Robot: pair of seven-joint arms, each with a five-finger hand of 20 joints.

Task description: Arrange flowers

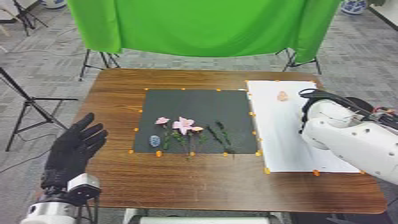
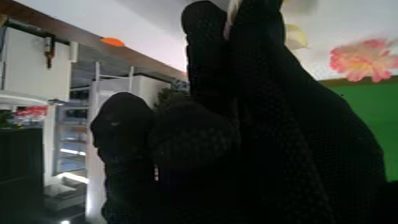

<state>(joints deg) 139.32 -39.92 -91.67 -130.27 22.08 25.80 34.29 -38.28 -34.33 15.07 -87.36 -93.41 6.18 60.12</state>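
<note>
On the dark grey mat (image 1: 160, 104) in the head view lie a large pink flower (image 1: 184, 125), a smaller pink bloom (image 1: 162, 121), green stems (image 1: 219, 136) and a blue patterned oval piece (image 1: 155, 141). My left hand (image 1: 75, 146) is open left of the mat. Over the white sheet (image 1: 277, 130), my right hand (image 1: 305, 116) is mostly hidden by its arm. A pink flower (image 1: 282, 96) rests on the sheet's far part. In the right wrist view, that pink flower (image 2: 360, 60) and a pale yellow piece (image 2: 295, 37) are beside my right hand (image 2: 275, 120).
Orange markers (image 1: 267, 170) line the mat and sheet on the brown table (image 1: 178, 185). Beyond the table's far edge hangs a green cloth (image 1: 204, 30) on stands. A tripod (image 1: 31, 102) stands on the floor at the left. Reddish wiring shows beside the right arm.
</note>
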